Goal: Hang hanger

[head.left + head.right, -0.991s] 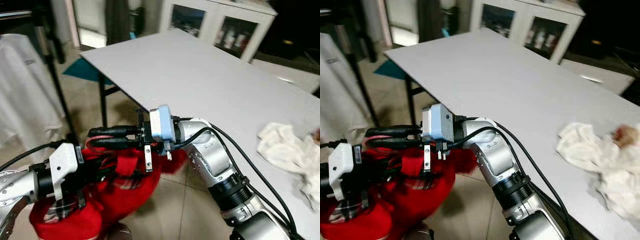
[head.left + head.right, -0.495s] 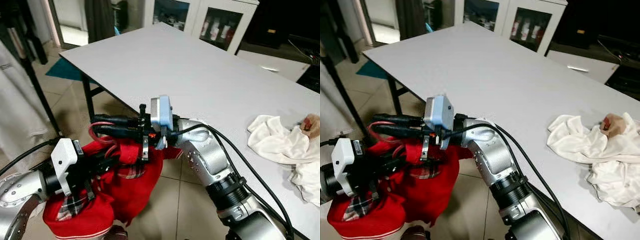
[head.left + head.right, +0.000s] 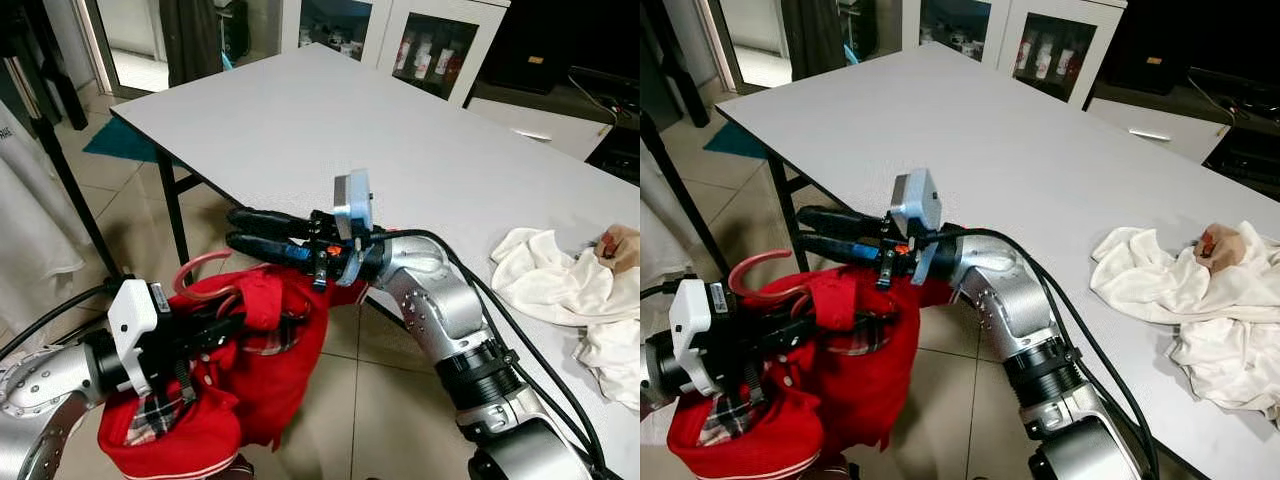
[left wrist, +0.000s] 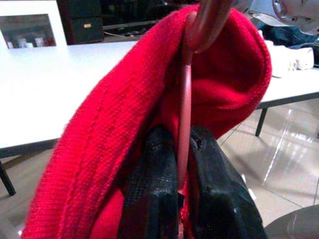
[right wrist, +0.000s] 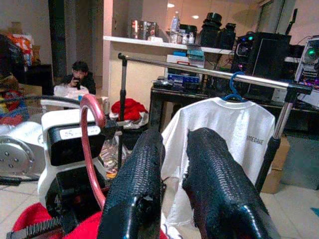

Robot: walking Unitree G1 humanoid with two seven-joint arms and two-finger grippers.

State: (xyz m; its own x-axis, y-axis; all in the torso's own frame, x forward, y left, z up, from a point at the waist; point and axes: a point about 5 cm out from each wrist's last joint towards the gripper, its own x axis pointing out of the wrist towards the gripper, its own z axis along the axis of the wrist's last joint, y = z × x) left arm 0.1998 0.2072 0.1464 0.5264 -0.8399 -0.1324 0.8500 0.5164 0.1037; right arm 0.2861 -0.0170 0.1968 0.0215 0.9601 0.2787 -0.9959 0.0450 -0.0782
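Note:
A pink hanger [image 3: 195, 275] carries a red garment [image 3: 240, 370] that hangs low over the floor. My left gripper [image 3: 215, 328] is shut on the hanger's wire [image 4: 184, 124] under the hook, with red knit draped over its fingers. My right gripper [image 3: 232, 228] hovers just above the hook, by the table's edge. Its two fingers [image 5: 144, 164] are open a narrow gap with nothing between them. In the right wrist view the hook [image 5: 92, 129] curves up beside the gripper. Beyond it stands a clothes rail [image 5: 209, 72] with a white T-shirt [image 5: 219, 124] on a blue hanger.
A large white table [image 3: 300, 110] lies ahead and to the right, with crumpled white cloth [image 3: 560, 280] on its right side. A rack pole [image 3: 60, 170] and a white garment [image 3: 25, 230] stand at the left. A person [image 5: 79, 74] sits far behind the rail.
The camera has shifted. My right gripper has moved level toward the table edge, so the hook now sits below its fingers. The left gripper still holds the hanger.

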